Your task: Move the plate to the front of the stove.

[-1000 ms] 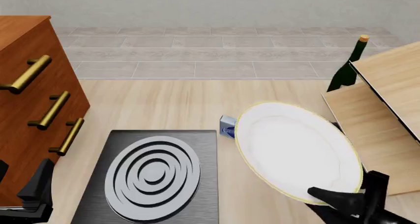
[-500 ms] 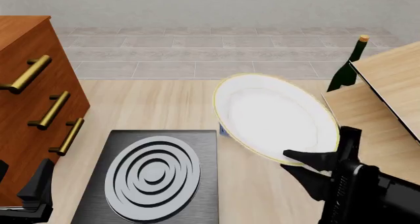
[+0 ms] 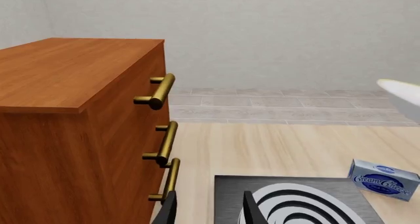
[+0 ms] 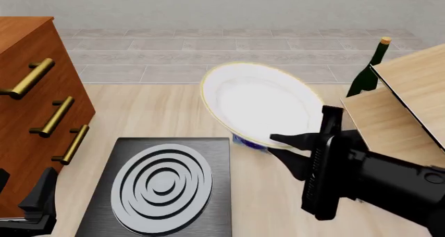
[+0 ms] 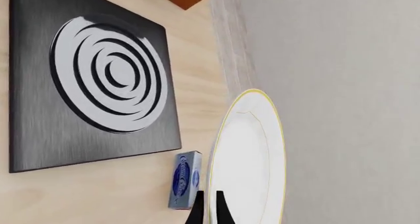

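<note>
The right hand (image 4: pixel 282 145) pinches the plate (image 4: pixel 261 102) by its near rim, airborne at frame centre. The stove (image 4: pixel 163 185) lies lower left; the left hand (image 3: pixel 208 211), spread, idles.

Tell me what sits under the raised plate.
Under the plate, held by the right hand, sits a small blue-white box on the table. In the front view the plate covers most of it.

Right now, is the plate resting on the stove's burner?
No, the plate is held up at its rim by the right gripper, beyond and to the right of the stove.
</note>
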{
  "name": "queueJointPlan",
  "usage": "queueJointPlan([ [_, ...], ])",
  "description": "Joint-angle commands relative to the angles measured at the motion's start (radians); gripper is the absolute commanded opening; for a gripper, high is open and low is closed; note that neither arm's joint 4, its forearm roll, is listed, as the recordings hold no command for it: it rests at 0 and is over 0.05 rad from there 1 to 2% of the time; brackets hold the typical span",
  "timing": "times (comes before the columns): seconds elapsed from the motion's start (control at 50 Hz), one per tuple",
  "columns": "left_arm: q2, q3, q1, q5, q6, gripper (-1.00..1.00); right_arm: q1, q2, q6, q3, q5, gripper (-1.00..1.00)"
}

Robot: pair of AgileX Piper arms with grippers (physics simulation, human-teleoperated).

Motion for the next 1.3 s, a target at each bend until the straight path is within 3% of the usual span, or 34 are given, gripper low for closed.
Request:
queueJointPlan([
  [0.02,-0.005,0.0,0.001,0.005,0.0,1.0,-0.006,-0.065,-0.011,0.028,0.024,-1.0],
  [0.12,-0.005,0.0,0.001,0.005,0.0,1.0,-0.006,-0.065,-0.011,0.028,0.024,-1.0],
  [0.14,0.006,0.0,-0.009,-0.005,-0.001,1.0,0.028,0.145,-0.004,-0.136,0.009,-1.0],
  [0.16,-0.005,0.0,0.001,0.005,0.001,1.0,-0.008,-0.05,-0.015,0.021,0.014,-1.0],
  [0.24,-0.013,0.0,-0.002,0.012,0.002,1.0,-0.007,-0.036,-0.015,0.001,0.017,-1.0],
  [0.72,-0.028,0.0,-0.003,0.02,0.007,1.0,0.049,0.22,-0.007,-0.212,0.051,-1.0],
  [1.02,-0.02,-0.002,-0.002,0.017,0.006,1.0,0.062,0.371,-0.032,-0.367,0.076,-1.0],
  [1.3,-0.02,0.0,-0.002,0.013,0.008,1.0,0.085,0.571,-0.05,-0.608,0.15,-1.0],
])
